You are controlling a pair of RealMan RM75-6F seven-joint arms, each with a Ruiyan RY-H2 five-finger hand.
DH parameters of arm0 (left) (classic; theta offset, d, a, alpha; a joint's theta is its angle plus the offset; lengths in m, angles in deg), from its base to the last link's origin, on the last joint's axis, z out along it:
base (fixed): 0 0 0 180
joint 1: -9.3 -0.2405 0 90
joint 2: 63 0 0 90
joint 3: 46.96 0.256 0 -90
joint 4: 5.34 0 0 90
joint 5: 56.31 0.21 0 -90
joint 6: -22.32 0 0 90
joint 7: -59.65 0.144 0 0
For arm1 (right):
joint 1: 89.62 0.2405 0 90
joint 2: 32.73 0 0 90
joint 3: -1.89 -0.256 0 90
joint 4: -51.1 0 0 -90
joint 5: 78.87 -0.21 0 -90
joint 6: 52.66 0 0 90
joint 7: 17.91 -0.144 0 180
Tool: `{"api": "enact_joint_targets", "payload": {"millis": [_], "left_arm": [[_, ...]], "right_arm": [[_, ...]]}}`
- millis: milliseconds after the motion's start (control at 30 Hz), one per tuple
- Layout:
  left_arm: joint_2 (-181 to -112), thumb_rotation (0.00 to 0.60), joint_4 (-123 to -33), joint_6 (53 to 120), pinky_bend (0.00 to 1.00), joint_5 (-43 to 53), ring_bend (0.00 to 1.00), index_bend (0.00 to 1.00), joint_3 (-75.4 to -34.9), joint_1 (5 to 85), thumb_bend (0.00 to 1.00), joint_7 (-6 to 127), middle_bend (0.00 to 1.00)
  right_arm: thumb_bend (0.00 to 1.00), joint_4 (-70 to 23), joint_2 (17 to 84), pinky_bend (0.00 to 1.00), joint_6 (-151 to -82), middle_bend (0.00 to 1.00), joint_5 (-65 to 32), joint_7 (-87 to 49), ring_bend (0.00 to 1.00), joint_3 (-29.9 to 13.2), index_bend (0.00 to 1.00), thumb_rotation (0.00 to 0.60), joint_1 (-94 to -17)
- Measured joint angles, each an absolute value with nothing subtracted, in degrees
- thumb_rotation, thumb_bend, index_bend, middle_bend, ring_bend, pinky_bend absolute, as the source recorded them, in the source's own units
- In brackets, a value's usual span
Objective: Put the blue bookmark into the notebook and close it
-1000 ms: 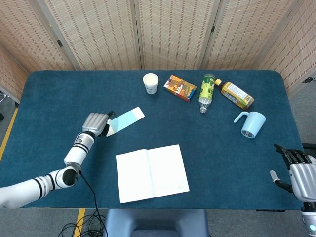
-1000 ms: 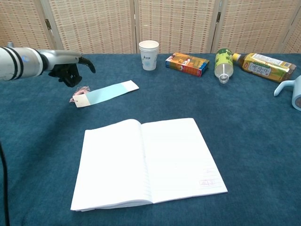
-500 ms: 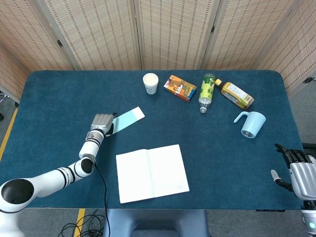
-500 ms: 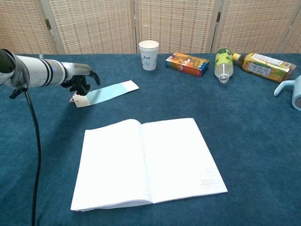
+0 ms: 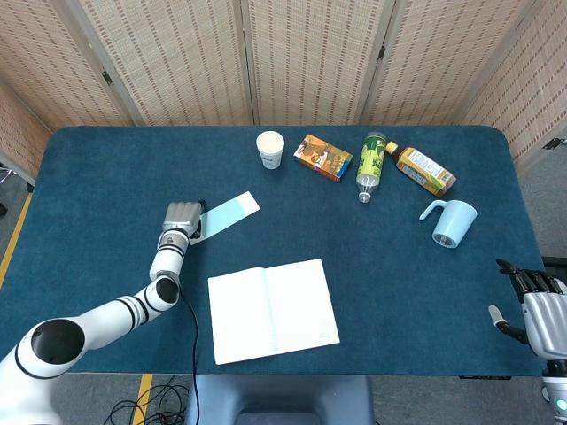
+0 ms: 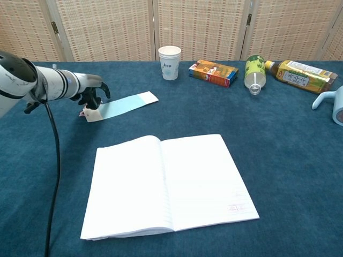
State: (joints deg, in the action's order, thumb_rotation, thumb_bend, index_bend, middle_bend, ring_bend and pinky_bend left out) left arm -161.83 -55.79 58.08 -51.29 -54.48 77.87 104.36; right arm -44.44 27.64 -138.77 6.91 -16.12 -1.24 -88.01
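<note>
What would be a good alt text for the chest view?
The left hand rests at the tasselled end of a blue bookmark lying on a blue table. An open notebook lies in front, with a paper cup behind.

Left hand [image 6: 90, 95] is resting over the tasselled end of the blue bookmark [image 6: 124, 104], fingers curled down onto it; whether it is gripping is unclear. Bookmark is lying flat on the blue table [image 6: 289, 144], well apart from the notebook [image 6: 166, 184], which is lying open nearer the camera, pages blank. Along the far edge a paper cup [image 6: 169, 62] is standing upright; a snack box [image 6: 213, 72], a green bottle [image 6: 255, 70] and a yellow bottle [image 6: 300, 76] are lying on their sides. A light-blue mug [image 6: 333, 104] is showing at the right border.
</note>
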Motion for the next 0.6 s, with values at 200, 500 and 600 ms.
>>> {"api": "enact_joint_targets", "payload": {"millis": [200, 500, 600], "left_arm": [[-163.01, 0.600, -53.99, 57.61, 0.94, -53.30, 0.82, 0.19, -54.44, 78.46, 0.77, 106.76, 0.84], [-164.41, 0.600, -51.90, 56.35, 0.94, -54.02, 0.82, 0.20, -54.35, 78.73, 0.77, 109.12, 0.84], [-164.38, 0.600, -52.27, 56.04, 0.94, -53.50, 0.82, 0.23, -54.59, 78.71, 0.77, 109.01, 0.84]], "right_arm": [[0.25, -44.47, 27.58, 0.23, -138.93, 0.29, 6.73, -16.05, 0.26, -1.22, 0.17, 0.600, -88.20], [0.25, -44.39, 27.70, 0.23, -139.28, 0.29, 6.21, -16.04, 0.26, -1.07, 0.17, 0.600, -88.77], [0.25, -44.32, 27.82, 0.23, -139.31, 0.29, 6.23, -16.05, 0.26, -1.04, 0.17, 0.600, -88.82]]}}
